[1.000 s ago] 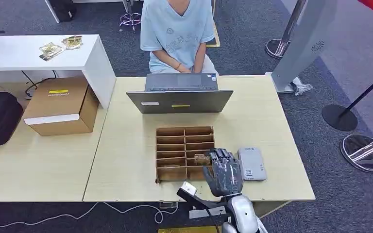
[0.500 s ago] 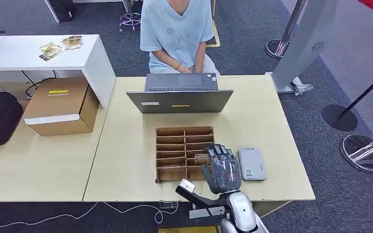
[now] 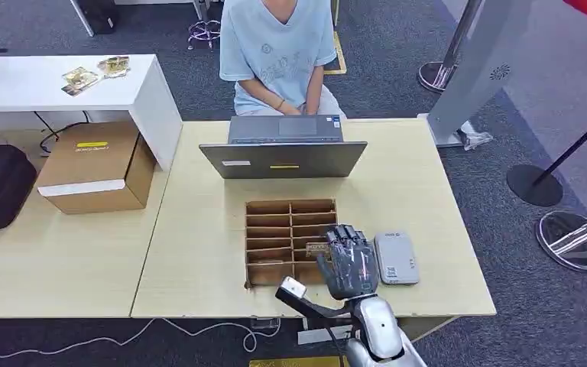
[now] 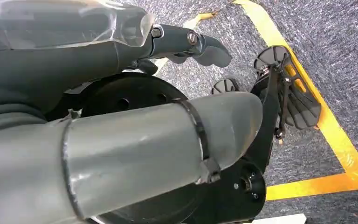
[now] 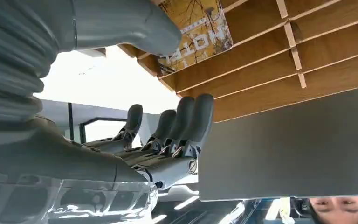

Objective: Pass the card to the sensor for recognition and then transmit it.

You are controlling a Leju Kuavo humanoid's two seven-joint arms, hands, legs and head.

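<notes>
**1 card in the organizer, right hand hovering above**

Right hand [image 3: 350,261] poised over the right column of the wooden organizer [image 3: 290,241], fingers [image 5: 186,122] apart and bent, thumb close to the card [image 5: 196,29], nothing gripped. Card tilted in a near-row slot, "MOTEL" printed on it. Grey sensor [image 3: 396,258] just beside the hand on the table [image 3: 199,229]. Left hand [image 4: 121,154] hanging low over floor, nothing held. Laptop [image 3: 284,149] beyond, person [image 3: 279,53] seated behind it
</notes>
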